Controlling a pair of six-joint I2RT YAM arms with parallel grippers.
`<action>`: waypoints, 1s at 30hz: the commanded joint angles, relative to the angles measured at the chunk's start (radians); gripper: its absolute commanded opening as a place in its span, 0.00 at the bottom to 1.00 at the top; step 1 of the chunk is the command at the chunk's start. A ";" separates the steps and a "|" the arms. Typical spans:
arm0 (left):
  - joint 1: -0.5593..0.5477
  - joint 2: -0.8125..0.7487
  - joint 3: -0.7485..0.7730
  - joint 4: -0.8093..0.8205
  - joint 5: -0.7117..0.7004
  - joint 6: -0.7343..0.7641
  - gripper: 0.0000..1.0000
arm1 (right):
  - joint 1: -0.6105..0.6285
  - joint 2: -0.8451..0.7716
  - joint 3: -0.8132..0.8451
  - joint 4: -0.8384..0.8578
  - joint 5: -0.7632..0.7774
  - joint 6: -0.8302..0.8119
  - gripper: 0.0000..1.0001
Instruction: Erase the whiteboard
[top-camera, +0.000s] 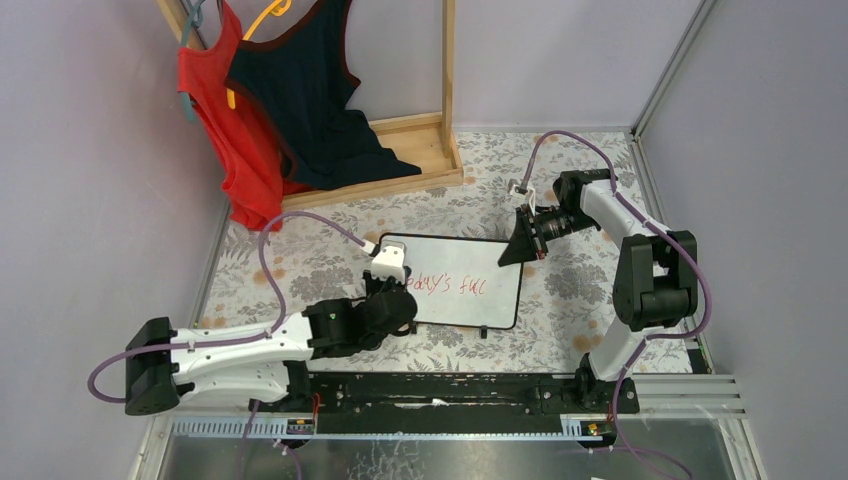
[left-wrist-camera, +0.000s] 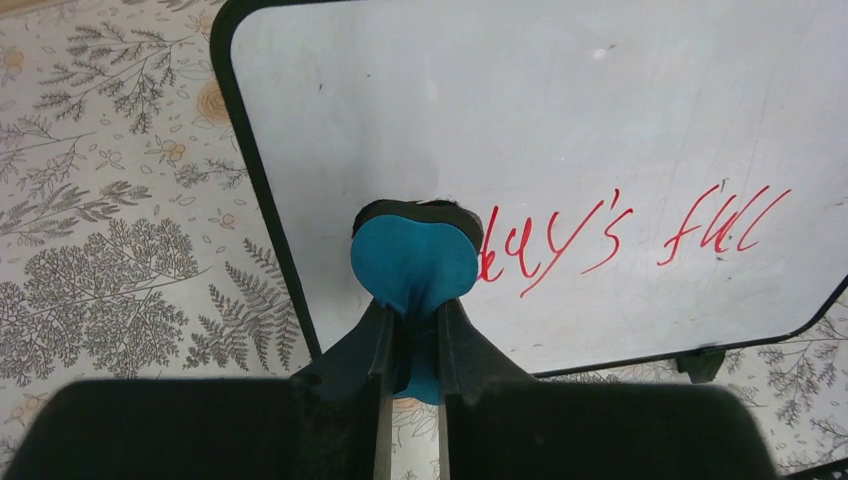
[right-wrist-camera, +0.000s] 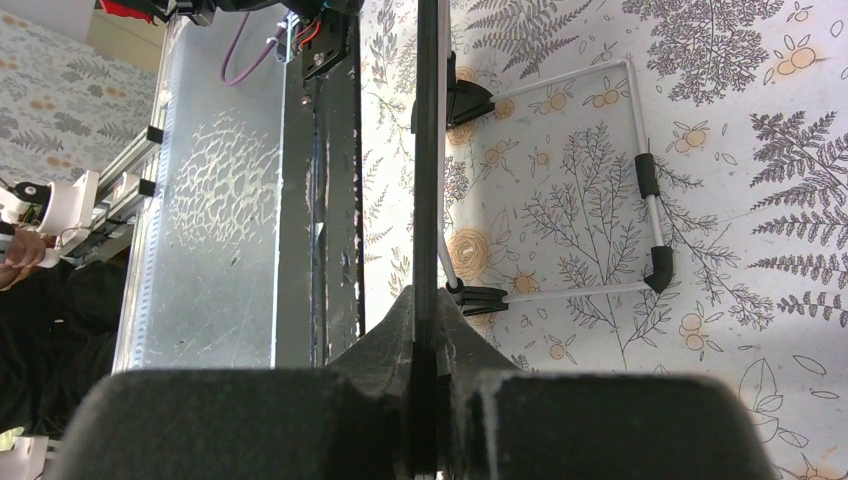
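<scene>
The left claw (left-wrist-camera: 412, 320) is closed on a blue eraser (left-wrist-camera: 412, 265), its two fingers pinching the eraser's narrow lower end so that the rounded pad sticks out past the tips. The pad sits on the face of the whiteboard (left-wrist-camera: 560, 130), close to the board's left edge. Red writing (left-wrist-camera: 640, 230) starts right at the eraser's right side and runs away from it across the board; the letters nearest the pad are partly hidden behind it. In the top view the left claw (top-camera: 398, 292) reaches in over the near left part of the whiteboard (top-camera: 470, 262), which stands propped up on the floral surface (top-camera: 330, 250) between the two claws.

The right claw (top-camera: 521, 245) grips the board at its far right corner. Its wrist camera sees the whiteboard (right-wrist-camera: 428, 150) edge-on as a thin dark line running straight out from between the fingers of the right claw (right-wrist-camera: 427, 310), which are pressed against both faces with no gap. To the right of that edge a white wire stand (right-wrist-camera: 645, 180) with black joints lies over the surface (right-wrist-camera: 760, 110).
</scene>
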 joint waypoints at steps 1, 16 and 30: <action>-0.007 0.047 -0.011 0.135 -0.077 0.075 0.02 | 0.008 0.008 0.030 -0.081 -0.021 -0.011 0.00; -0.006 0.266 0.035 0.330 -0.013 0.150 0.00 | 0.007 0.011 0.029 -0.100 -0.027 -0.032 0.00; 0.002 0.197 0.005 0.234 -0.108 0.101 0.00 | 0.007 0.014 0.030 -0.116 -0.029 -0.051 0.00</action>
